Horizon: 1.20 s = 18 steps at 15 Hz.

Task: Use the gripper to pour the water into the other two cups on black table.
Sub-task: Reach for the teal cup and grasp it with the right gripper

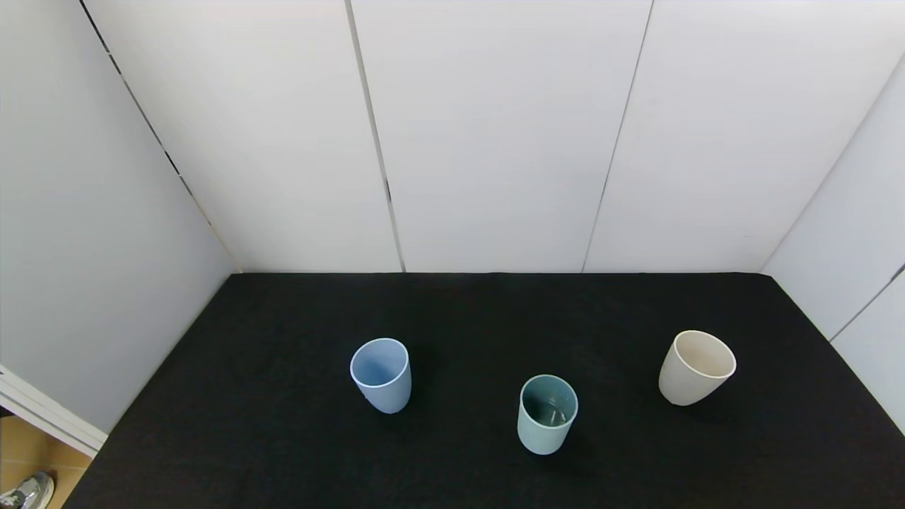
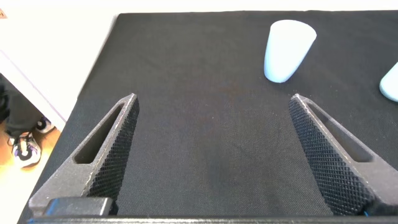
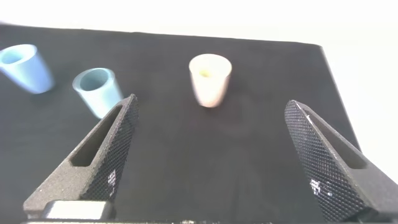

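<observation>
Three cups stand upright on the black table [image 1: 283, 452]. The light blue cup [image 1: 382, 375] is at the left, the pale teal cup [image 1: 547, 413] with a darker teal inside is in the middle near the front, and the cream-white cup [image 1: 695, 367] is at the right. Neither arm shows in the head view. My left gripper [image 2: 213, 99] is open and empty over bare table, well short of the light blue cup [image 2: 286, 50]. My right gripper [image 3: 211, 106] is open and empty, short of the cream-white cup [image 3: 209, 79]; the teal cup [image 3: 97, 90] and blue cup [image 3: 26, 67] lie off to one side.
White wall panels [image 1: 495, 141] close the table at the back and both sides. The table's left edge drops to a floor where a shoe [image 1: 28, 490] shows, also in the left wrist view [image 2: 25, 149]. Wide gaps separate the cups.
</observation>
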{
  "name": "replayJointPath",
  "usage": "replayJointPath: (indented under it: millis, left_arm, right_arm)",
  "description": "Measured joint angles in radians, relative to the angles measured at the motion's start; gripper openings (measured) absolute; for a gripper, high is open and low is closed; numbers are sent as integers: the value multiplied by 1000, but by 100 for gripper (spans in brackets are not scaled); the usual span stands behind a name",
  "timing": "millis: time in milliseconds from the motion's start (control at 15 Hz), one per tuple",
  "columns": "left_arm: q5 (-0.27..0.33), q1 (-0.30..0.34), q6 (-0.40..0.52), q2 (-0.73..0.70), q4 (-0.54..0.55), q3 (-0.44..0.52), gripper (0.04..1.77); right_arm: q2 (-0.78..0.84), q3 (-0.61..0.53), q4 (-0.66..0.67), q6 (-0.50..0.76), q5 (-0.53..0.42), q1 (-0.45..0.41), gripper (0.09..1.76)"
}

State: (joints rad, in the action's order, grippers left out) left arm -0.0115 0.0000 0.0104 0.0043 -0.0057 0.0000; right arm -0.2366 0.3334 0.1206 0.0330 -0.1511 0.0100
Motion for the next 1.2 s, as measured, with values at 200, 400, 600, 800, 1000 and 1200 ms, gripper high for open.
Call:
replayJointPath:
  millis: [200, 400, 600, 800, 1000, 1200]
  left_arm:
    - [0, 0, 0, 0, 0, 0, 172]
    - [0, 0, 0, 0, 0, 0, 172]
    - [0, 0, 0, 0, 0, 0, 172]
    - [0, 0, 0, 0, 0, 0, 172]
    - [0, 0, 0, 0, 0, 0, 172]
    - [0, 0, 0, 0, 0, 0, 172]
  right_arm:
    - [-174, 64, -2, -65, -88, 3, 171]
    - [-357, 95, -30, -170, -151, 5, 171]
    - [-520, 125, -111, -192, -184, 23, 171]
    - [-666, 165, -171, -194, -185, 64, 171]
    - [-809, 218, -222, -171, -184, 108, 171]
    - [-947, 264, -283, -160, -176, 154, 171]
